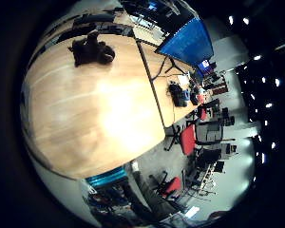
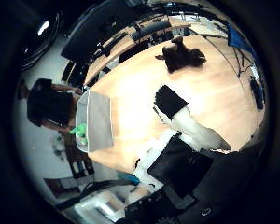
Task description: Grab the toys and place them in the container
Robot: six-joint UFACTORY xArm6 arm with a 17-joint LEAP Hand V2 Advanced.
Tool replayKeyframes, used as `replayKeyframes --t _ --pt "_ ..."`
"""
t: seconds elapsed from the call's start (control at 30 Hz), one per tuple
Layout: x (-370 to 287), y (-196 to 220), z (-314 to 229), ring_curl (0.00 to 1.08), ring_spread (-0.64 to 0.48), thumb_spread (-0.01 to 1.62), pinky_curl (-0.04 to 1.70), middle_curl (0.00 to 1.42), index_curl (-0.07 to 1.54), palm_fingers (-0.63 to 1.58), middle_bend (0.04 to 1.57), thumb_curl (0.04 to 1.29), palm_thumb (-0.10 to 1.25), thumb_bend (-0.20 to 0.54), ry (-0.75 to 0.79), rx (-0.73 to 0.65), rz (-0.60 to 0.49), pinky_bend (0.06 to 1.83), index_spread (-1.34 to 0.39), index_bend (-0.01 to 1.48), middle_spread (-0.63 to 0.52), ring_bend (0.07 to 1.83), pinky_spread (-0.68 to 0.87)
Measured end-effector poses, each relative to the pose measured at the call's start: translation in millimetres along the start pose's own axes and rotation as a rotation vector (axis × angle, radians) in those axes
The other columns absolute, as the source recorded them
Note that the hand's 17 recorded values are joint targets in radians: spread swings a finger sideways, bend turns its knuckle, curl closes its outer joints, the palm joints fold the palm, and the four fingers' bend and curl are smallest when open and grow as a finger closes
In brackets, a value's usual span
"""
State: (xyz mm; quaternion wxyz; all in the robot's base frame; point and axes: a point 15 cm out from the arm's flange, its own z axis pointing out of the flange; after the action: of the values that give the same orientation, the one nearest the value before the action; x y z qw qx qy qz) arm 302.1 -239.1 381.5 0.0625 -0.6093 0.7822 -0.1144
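One dark plush toy [image 2: 182, 57] lies on the wooden table [image 1: 85, 123], out beyond the fingertips of the hand [image 2: 186, 135] and well apart from it, with bare tabletop between. The hand hangs above the table, holding nothing; the finger [image 2: 170, 103] that shows reaches out roughly straight, black-tipped, pointing past the toy on the container's side. The toy sprawls with its length lying crosswise to that finger's line, as far as I can tell. The grey container [image 2: 95, 121] sits at the table's edge off to the hand's side, away from the toy, with something green [image 2: 80, 132] at its rim. My guess is the hand must travel forward first, then carry sideways to the container.
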Motion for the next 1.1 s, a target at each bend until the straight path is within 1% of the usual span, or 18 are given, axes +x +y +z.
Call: replayKeyframes --t 0.4,0.67,0.97,1.1 --pt "-4.3 3.1 5.1 0.18 -0.22 1.06 0.08 0.37 0.33 0.51 0.31 0.29 0.45 -0.026 -0.009 -0.014 -0.01 0.51 -0.52 0.18 -0.24 0.62 0.22" --pt "-0.3 -4.4 6.8 0.18 -0.22 1.06 0.07 0.37 0.33 0.5 0.31 0.28 0.45 -0.024 -0.01 -0.011 -0.002 0.53 -0.52 0.18 -0.25 0.63 0.22" --pt "10.4 -43.3 16.0 0.18 -0.22 1.06 0.06 0.37 0.33 0.5 0.31 0.28 0.45 -0.024 -0.031 -0.02 0.003 0.54 -0.51 0.18 -0.25 0.63 0.22" --pt "11.7 -76.1 24.4 0.17 -0.21 1.06 0.06 0.37 0.34 0.49 0.29 0.28 0.45 -0.024 -0.045 -0.012 -0.01 0.55 -0.51 0.19 -0.24 0.63 0.22"
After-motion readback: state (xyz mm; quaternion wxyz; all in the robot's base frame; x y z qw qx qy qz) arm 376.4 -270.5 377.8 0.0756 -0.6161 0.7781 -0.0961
